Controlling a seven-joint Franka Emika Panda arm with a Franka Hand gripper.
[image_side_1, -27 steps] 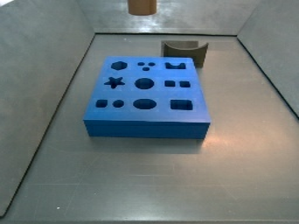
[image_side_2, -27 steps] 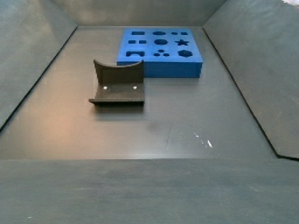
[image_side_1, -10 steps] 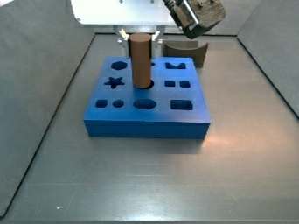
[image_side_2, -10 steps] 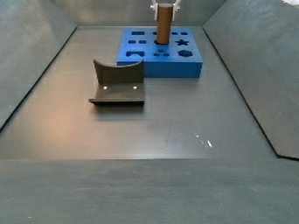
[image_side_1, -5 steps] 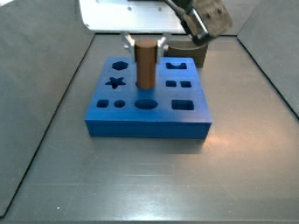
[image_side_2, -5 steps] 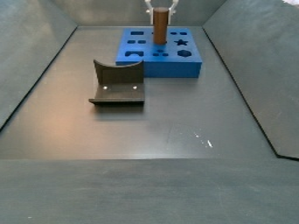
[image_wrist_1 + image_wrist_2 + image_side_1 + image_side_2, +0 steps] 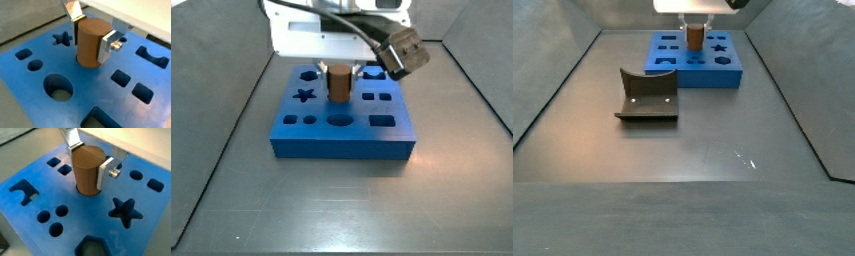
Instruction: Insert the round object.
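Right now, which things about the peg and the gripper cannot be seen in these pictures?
- Lower end of the round object: hidden inside the blue block in both wrist views, so depth is unknown.
- Gripper: its body is cut off by the frame edge in both side views.
- Fixture: mostly hidden behind the arm's camera mount in a side view.

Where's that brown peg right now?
The peg stands upright between the gripper's fingers, its lower end in the round hole at the middle of the blue block. A side view shows it there too.
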